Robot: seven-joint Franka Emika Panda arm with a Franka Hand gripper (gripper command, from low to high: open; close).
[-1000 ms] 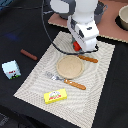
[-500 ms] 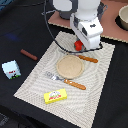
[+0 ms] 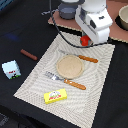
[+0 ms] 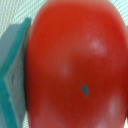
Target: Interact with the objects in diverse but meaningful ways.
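Exterior view: gripper low over the far edge of the pale striped placemat, its white body hiding the fingers; red tomato shows just beneath it. The jaws are clamped on the tomato. Wrist view: tomato fills nearly the whole picture, a small dark speck on its skin. On the mat: tan round plate between knife and fork; yellow butter box near the front edge. Off the mat, on the black table: brown sausage stick, milk carton. Grey pot sits beyond the mat.
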